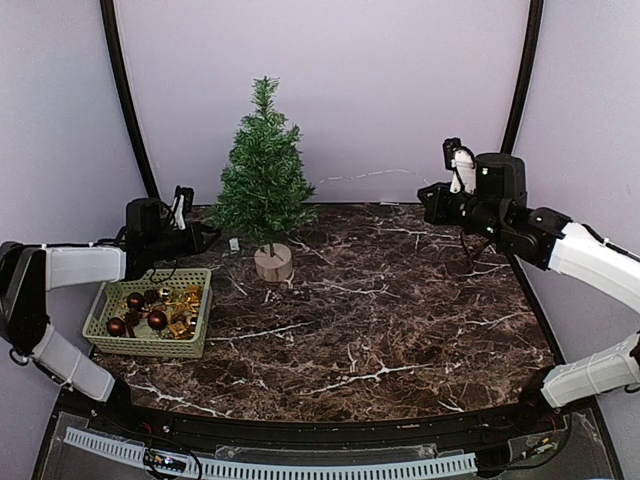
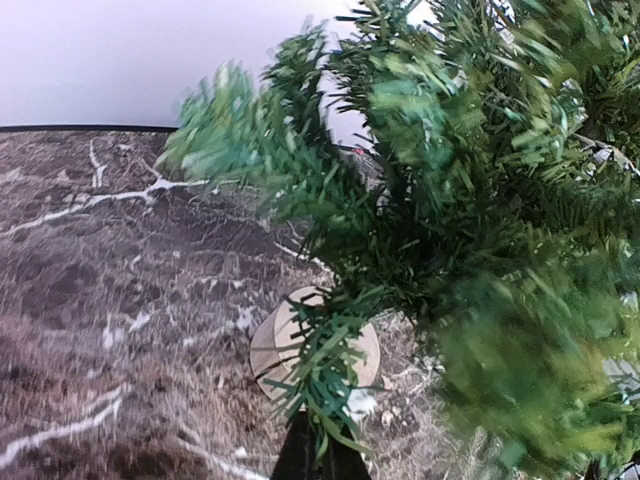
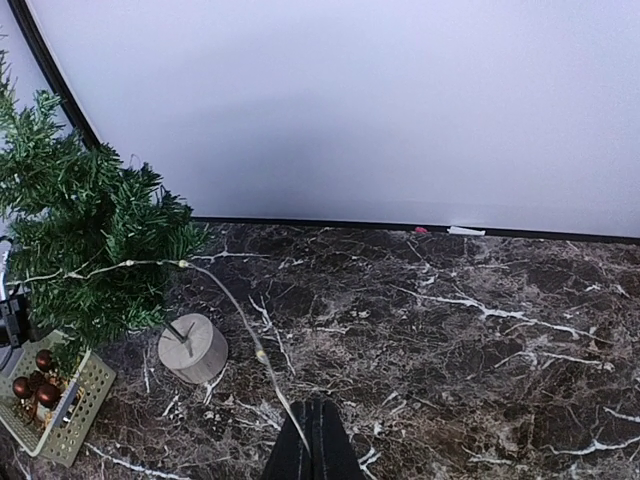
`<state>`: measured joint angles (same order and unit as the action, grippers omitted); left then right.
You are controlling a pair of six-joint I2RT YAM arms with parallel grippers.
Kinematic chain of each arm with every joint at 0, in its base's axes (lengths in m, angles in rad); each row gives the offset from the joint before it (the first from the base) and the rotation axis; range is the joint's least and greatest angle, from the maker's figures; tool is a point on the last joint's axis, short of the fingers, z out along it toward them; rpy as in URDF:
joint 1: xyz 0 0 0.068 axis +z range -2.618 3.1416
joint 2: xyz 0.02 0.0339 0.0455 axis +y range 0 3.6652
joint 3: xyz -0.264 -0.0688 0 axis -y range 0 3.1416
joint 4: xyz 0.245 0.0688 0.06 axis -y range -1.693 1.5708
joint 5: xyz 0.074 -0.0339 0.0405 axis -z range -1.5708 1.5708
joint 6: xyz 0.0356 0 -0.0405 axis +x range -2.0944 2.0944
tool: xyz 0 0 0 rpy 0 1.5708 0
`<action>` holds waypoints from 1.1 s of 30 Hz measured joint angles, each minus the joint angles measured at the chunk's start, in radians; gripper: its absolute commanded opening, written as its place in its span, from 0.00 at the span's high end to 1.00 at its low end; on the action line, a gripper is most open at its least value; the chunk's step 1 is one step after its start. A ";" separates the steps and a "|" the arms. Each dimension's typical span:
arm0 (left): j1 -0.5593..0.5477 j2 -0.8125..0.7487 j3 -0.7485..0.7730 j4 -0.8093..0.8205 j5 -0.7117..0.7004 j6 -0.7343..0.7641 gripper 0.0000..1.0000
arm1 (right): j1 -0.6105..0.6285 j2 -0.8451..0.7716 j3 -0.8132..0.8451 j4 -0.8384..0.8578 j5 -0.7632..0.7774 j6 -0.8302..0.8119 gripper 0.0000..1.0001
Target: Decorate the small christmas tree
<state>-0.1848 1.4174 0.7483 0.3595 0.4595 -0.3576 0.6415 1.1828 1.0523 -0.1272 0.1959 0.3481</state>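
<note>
Nearest, a pale-green slotted plastic basket (image 1: pixel 150 346) on the dark marble worktop (image 1: pixel 400 320) holds dark-red baubles (image 1: pixel 135 300) and gold ornaments (image 1: pixel 184 305). Just behind stands the small christmas tree (image 1: pixel 265 170), bristly dark green on a round wooden stump. The left pincer (image 2: pixel 320 452) is pressed together at a low branch; the right pincer (image 3: pixel 315 412) pinches a thin pale wire (image 3: pixel 245 325).

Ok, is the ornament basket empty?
No, the overhead view shows dark red baubles and gold pieces lying in the green basket left of the small christmas tree.
</note>
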 measured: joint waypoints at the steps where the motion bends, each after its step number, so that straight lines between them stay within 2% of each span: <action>1: 0.005 0.035 0.024 0.012 0.010 0.004 1.00 | 0.001 0.008 0.003 0.001 -0.004 0.000 1.00; 9: 0.026 0.272 0.226 0.051 0.064 0.068 1.00 | 0.007 0.086 0.026 0.016 -0.022 0.005 1.00; 11: 0.031 0.313 0.268 0.055 0.075 0.084 0.93 | 0.007 0.108 0.031 0.020 -0.026 0.006 1.00; 12: 0.033 0.326 0.282 0.056 0.077 0.090 0.84 | 0.007 0.116 0.032 0.023 -0.028 0.007 1.00; 13: 0.035 0.337 0.299 0.054 0.080 0.097 0.79 | 0.008 0.126 0.034 0.026 -0.034 0.009 1.00; 16: 0.037 0.346 0.335 0.045 0.072 0.124 0.48 | 0.010 0.141 0.034 0.031 -0.043 0.013 1.00; 18: 0.037 0.334 0.337 0.036 0.043 0.141 0.35 | 0.013 0.142 0.034 0.034 -0.047 0.014 1.00; 22: 0.037 0.238 0.287 -0.012 -0.064 0.168 0.26 | 0.013 0.142 0.034 0.055 -0.051 0.017 1.00; 28: 0.027 -0.095 0.103 -0.071 -0.189 0.140 0.20 | 0.014 0.141 0.034 0.079 -0.066 0.022 1.00; 33: -0.092 -0.292 0.003 -0.090 -0.213 0.062 0.15 | 0.015 0.135 0.027 0.103 -0.069 0.028 1.00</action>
<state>-0.2771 1.1255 0.7509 0.2699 0.2462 -0.2955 0.6567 1.3174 1.0798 -0.0238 0.1268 0.3759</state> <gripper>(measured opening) 0.831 0.005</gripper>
